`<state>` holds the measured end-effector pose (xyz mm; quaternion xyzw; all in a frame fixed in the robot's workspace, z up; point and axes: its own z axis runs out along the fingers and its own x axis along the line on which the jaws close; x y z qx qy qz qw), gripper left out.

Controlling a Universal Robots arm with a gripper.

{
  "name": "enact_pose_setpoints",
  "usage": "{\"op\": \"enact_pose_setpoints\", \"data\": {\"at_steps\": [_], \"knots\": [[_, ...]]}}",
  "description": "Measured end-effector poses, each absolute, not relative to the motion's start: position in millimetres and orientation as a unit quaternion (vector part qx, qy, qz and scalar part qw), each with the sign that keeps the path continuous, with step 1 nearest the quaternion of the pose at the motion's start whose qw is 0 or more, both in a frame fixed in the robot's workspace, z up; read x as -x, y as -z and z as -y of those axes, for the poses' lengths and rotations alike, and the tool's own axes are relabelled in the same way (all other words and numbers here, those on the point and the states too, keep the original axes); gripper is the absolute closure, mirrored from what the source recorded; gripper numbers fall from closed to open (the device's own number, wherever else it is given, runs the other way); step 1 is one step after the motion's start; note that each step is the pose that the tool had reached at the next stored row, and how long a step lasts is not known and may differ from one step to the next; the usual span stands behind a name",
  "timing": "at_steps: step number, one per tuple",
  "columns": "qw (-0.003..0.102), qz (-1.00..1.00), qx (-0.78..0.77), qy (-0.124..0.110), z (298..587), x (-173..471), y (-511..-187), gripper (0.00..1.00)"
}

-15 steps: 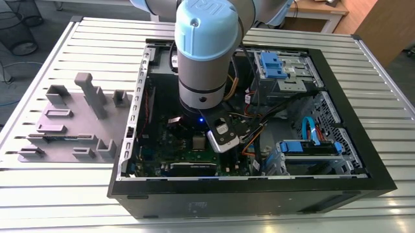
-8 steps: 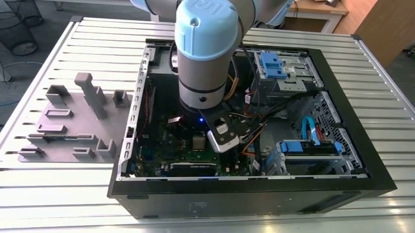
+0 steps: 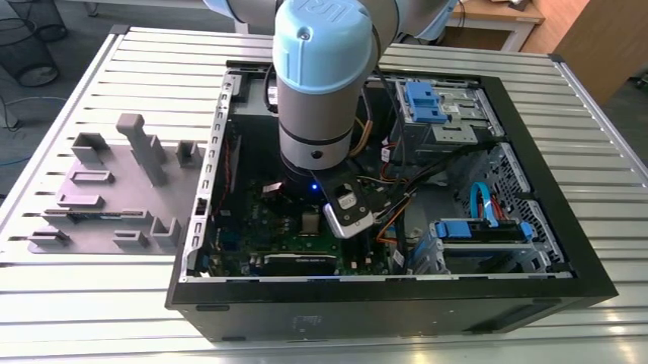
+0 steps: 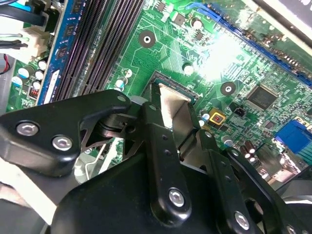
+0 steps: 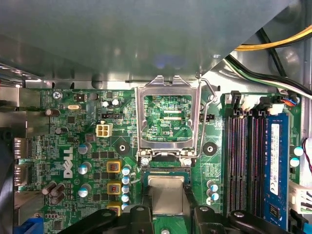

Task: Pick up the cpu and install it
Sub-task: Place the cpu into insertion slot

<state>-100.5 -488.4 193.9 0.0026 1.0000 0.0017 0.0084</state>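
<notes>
Exterior view: arm (image 3: 319,98) reaches down into open PC case (image 3: 385,303) on slatted table (image 3: 81,318); grey fixture blocks (image 3: 117,189) sit outside the case, on the exterior view's left. Second wrist view: gripper (image 4: 174,105) clamped on the cpu (image 4: 171,111), silver top showing btwn black fingers (image 4: 157,141), low over green motherboard (image 4: 170,48). First wrist view: the cpu (image 5: 166,190) is right at the socket opening; hinged socket frame (image 5: 140,122) stands flipped open just beyond; RAM slots (image 5: 243,161) nearby.
</notes>
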Motion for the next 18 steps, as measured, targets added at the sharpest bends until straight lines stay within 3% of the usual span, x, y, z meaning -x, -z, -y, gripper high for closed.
{"op": "enact_pose_setpoints", "data": {"at_steps": [4,5,16,17,18], "knots": [[0.008,-1.000,-0.003,-0.002,488.4,100.7,-194.2,0.66],[0.008,-1.000,-0.003,-0.002,488.4,100.6,-194.2,0.72],[0.008,-1.000,-0.003,-0.002,488.3,100.4,-194.5,0.74],[0.008,-1.000,-0.003,-0.002,488.3,100.4,-194.6,0.80],[0.008,-1.000,-0.003,-0.002,488.3,100.5,-194.7,0.80]]}}
